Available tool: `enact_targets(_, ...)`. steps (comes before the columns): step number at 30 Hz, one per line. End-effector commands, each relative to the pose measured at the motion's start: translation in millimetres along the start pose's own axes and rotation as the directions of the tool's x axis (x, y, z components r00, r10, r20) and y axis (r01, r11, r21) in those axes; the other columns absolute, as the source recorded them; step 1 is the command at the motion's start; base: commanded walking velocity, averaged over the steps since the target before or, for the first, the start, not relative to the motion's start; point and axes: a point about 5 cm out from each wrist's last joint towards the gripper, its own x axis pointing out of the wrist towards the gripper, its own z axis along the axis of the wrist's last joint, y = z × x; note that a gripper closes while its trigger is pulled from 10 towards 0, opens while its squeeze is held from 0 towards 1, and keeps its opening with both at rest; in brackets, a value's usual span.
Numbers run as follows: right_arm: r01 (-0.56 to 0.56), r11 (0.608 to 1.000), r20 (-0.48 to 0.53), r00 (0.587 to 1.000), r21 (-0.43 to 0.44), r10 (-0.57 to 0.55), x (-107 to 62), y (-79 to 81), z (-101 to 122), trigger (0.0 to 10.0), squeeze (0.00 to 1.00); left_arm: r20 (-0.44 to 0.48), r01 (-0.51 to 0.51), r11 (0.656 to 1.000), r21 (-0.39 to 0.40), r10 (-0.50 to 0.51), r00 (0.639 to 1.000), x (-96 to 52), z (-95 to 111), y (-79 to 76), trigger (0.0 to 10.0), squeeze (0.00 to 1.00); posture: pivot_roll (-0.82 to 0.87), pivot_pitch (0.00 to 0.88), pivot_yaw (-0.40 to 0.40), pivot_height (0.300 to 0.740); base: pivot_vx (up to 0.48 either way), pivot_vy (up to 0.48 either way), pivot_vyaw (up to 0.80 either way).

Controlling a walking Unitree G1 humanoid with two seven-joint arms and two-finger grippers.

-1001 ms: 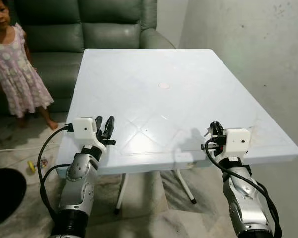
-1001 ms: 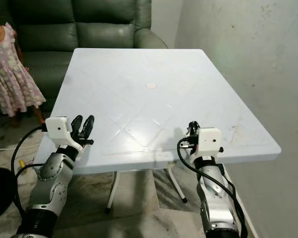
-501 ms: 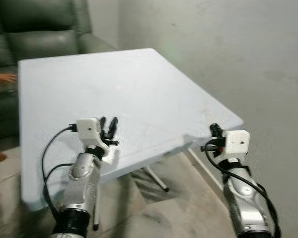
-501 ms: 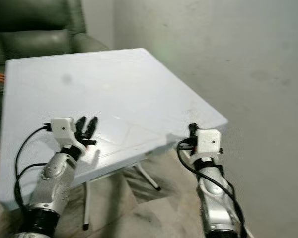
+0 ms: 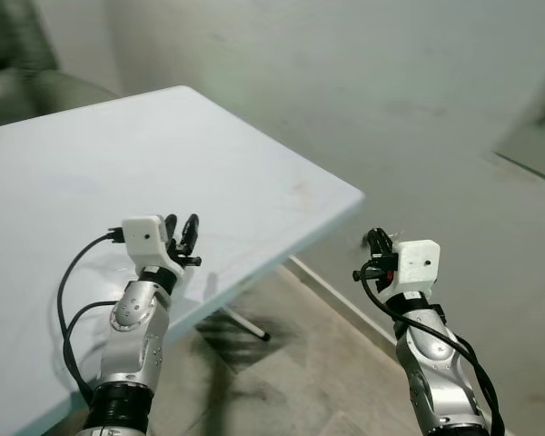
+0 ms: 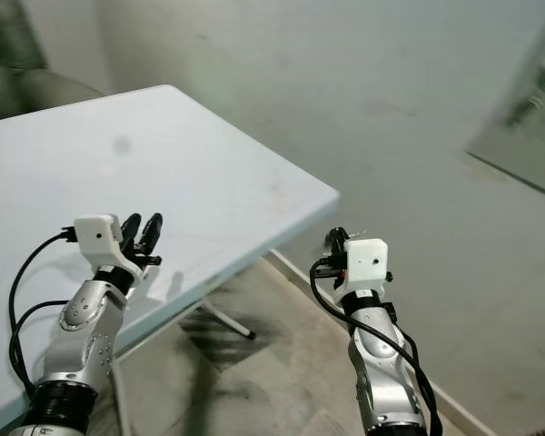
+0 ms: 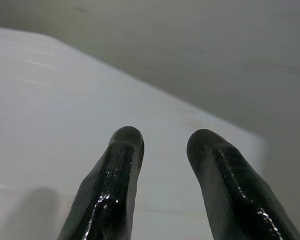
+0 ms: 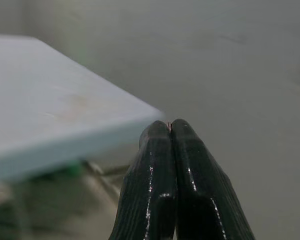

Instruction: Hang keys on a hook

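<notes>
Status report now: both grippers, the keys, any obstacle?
Left gripper open over white plastic table. Right gripper shut, off the table's corner. Keys partly seen at its fingertips, hook on wall board at right.

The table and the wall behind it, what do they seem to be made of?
The table looks like moulded plastic, pale blue-white with a smooth, slightly glossy top and a thick rounded edge. The wall seems to be painted plaster or concrete, matte grey-white with faint stains. Neither can be confirmed by look alone.

- Dim, flat indoor light; eye views soft w/ motion blur.
- Table (image 5: 163, 154) faintly sheened; arm shadows on it.
- Wrist views: bg out of focus, fingers (image 7: 115, 185) glossy.
</notes>
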Motion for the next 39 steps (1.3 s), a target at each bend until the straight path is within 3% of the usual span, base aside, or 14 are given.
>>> enact_targets(1, 0.003, 1.000, 0.020, 1.000, 0.003, -0.003, 2.7, 1.2, 5.1, 10.0, 0.00, -0.010, 0.005, 1.000, 0.012, -0.004, 1.000, -0.5, -0.2, 1.6, 10.0, 0.00, 0.08, 0.000, -0.055, 0.740, 0.000, 0.000, -0.78)
enact_targets(30, 0.012, 1.000, 0.005, 1.000, 0.012, -0.012, 0.6, 4.3, 2.9, 10.0, 0.00, -0.045, 0.009, 0.999, 0.045, -0.007, 0.999, -4.2, -3.5, -0.9, 10.0, 0.00, 0.10, 0.000, -0.060, 0.740, 0.000, 0.000, -0.78)
enact_targets(39, 0.039, 0.998, 0.001, 0.999, 0.048, -0.039, 1.2, 3.5, 2.9, 10.0, 0.00, -0.058, 0.015, 0.999, 0.035, -0.013, 0.998, -4.3, -5.1, -5.0, 10.0, 0.00, 0.10, 0.000, -0.056, 0.740, 0.000, 0.000, 0.00)
